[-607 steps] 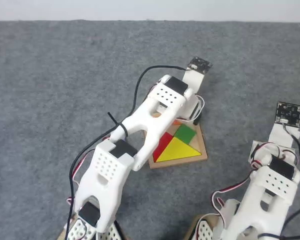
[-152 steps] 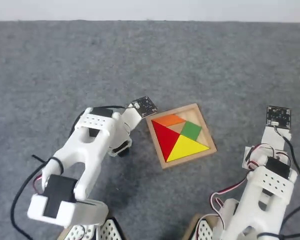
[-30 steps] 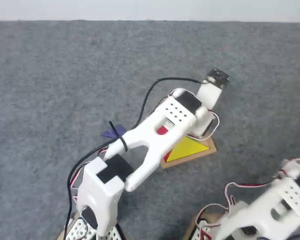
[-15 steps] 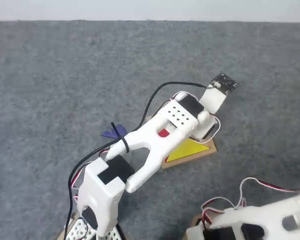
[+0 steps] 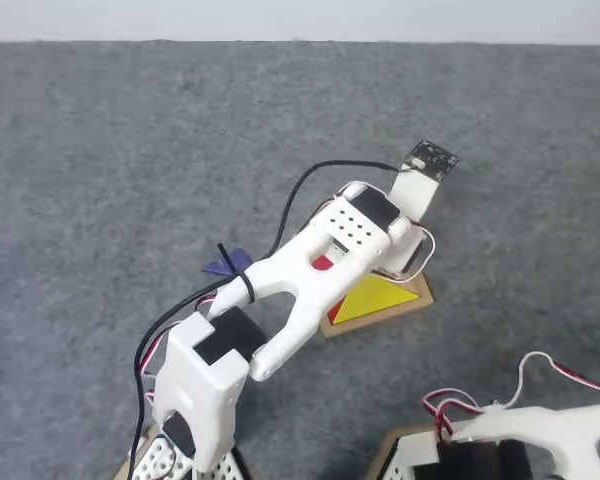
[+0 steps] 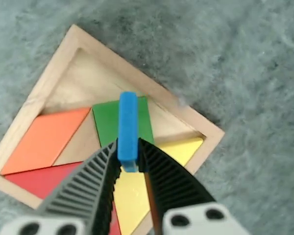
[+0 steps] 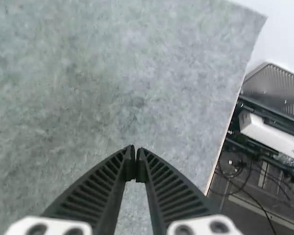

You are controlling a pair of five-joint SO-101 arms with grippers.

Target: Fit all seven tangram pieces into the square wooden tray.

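The grey felt mat (image 5: 100,150) carries the square wooden tray (image 5: 375,317) near its middle. My left arm has eased back slightly over the tray. My right arm has risen higher, and its right gripper (image 7: 135,157) is pressed together near the mat's edge. My left gripper (image 6: 129,152) pinches the blue wooden tangram piece (image 6: 128,120) edge-up above the green square (image 6: 104,128).

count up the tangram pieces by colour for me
orange piece: 1
green piece: 1
red piece: 1
yellow piece: 1
blue piece: 1
purple piece: 1
total in view: 6
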